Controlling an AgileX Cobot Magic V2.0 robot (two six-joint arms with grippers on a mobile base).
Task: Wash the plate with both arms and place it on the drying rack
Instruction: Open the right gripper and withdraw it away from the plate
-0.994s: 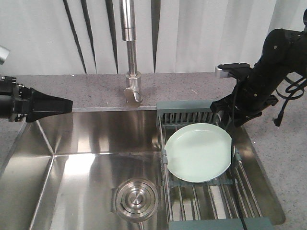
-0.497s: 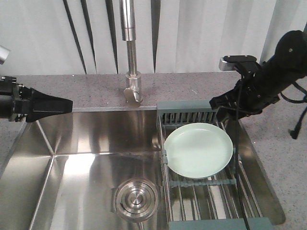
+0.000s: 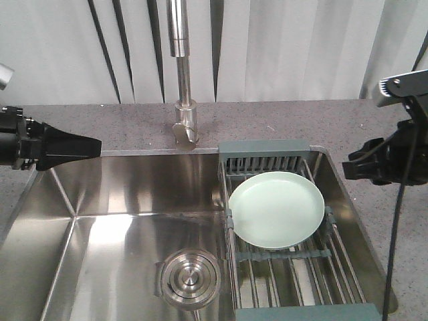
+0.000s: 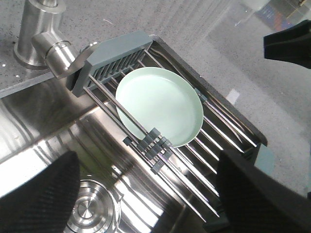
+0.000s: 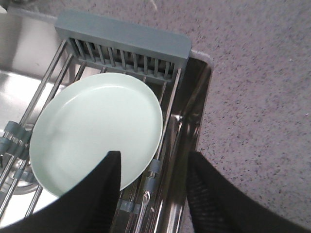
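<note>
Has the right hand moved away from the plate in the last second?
Yes. The right hand has pulled back to the right, from over the drying rack and the plate's far rim to above the counter, empty.

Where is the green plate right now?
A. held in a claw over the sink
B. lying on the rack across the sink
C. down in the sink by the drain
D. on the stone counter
B: the plate rests on the rods of the rack, with neither claw touching it.
</note>
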